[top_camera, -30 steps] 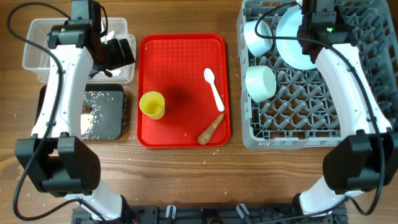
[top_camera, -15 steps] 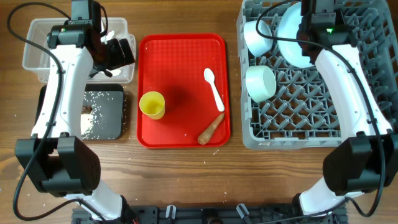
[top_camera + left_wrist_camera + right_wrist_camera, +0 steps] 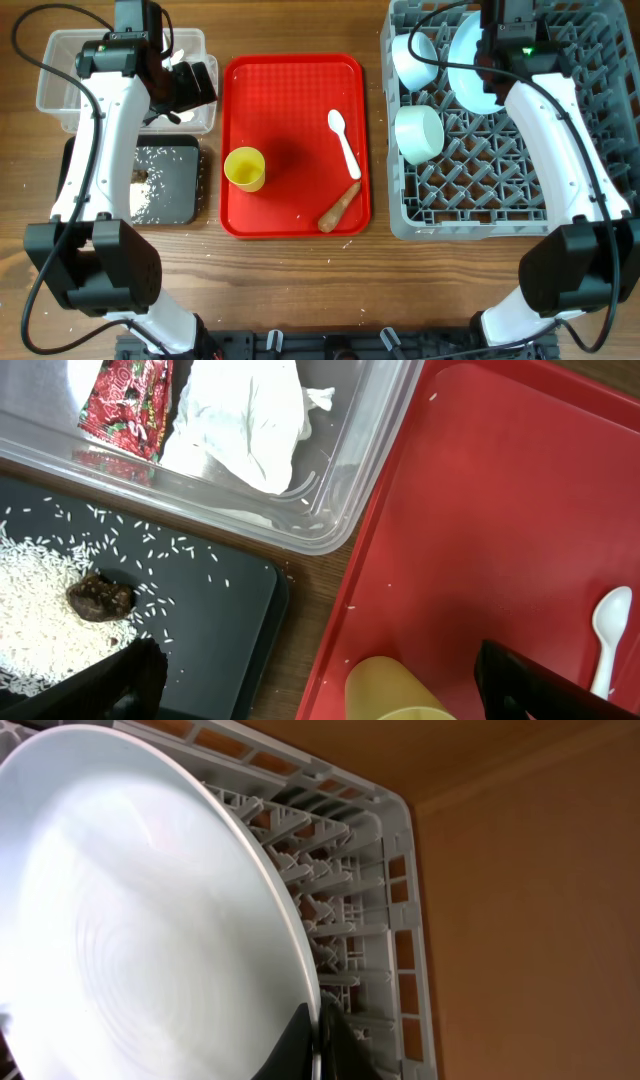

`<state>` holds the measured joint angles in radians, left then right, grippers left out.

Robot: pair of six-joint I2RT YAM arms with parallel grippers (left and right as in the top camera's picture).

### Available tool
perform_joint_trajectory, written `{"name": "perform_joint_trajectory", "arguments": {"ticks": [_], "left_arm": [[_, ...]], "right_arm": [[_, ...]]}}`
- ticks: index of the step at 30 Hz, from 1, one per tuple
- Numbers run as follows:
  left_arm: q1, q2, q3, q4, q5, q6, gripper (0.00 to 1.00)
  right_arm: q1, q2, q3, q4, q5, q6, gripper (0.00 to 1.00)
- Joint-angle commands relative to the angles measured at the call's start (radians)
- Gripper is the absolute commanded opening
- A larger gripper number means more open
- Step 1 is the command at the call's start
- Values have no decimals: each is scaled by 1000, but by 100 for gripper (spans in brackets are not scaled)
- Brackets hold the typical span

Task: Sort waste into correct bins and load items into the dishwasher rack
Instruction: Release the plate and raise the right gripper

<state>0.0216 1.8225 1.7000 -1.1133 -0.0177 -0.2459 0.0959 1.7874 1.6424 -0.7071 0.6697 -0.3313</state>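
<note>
My left gripper (image 3: pixel 193 85) is open and empty, hovering over the right end of the clear tub (image 3: pixel 60 75). In the left wrist view the tub (image 3: pixel 345 510) holds the red-and-white wrapper (image 3: pixel 125 400) and the tissue (image 3: pixel 250 415). The black tray (image 3: pixel 215 625) holds rice (image 3: pixel 40 610) and the brown lump (image 3: pixel 100 598). The yellow cup (image 3: pixel 244 168), white spoon (image 3: pixel 344 140) and carrot-like piece (image 3: pixel 340 206) lie on the red tray (image 3: pixel 290 100). My right gripper (image 3: pixel 318 1042) is shut on the rim of the light blue plate (image 3: pixel 130 940), which is held tilted over the rack (image 3: pixel 500 190) beside two bowls (image 3: pixel 412 60) (image 3: pixel 420 133).
The black tray (image 3: pixel 165 185) sits in front of the clear tub at the left. A few rice grains lie on the wood near the red tray's left edge. The rack's lattice wall (image 3: pixel 400 890) stands just right of the plate.
The plate has tipped more upright over the rack, and my right gripper has turned slightly with it. The left arm has not moved.
</note>
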Motion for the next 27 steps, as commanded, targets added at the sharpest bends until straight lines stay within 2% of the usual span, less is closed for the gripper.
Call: {"name": "perform_joint_trajectory", "arguments": {"ticks": [1,8,15,18,20,23,27], "left_arm": [[3,-22,15,3,-2,2,100],[3,-22,15,3,-2,2,100],[3,-22,15,3,-2,2,100],[3,-22,15,3,-2,2,100],[3,-22,15,3,-2,2,100],[3,-22,15,2,-2,2,100],[3,-22,15,3,-2,2,100]], "right_arm": [[8,-9,-7,-18,-11,78,4],[35,-9,-6,-47,261,66,4],[147,-9,-6,9,259,-79,4],[166,-9,-7,9,284,-86,4],[166,-9,-7,7,329,-84,4],[165,-9,-7,46,501,-110,4],[165,-9,-7,80,488,-137,4]]}}
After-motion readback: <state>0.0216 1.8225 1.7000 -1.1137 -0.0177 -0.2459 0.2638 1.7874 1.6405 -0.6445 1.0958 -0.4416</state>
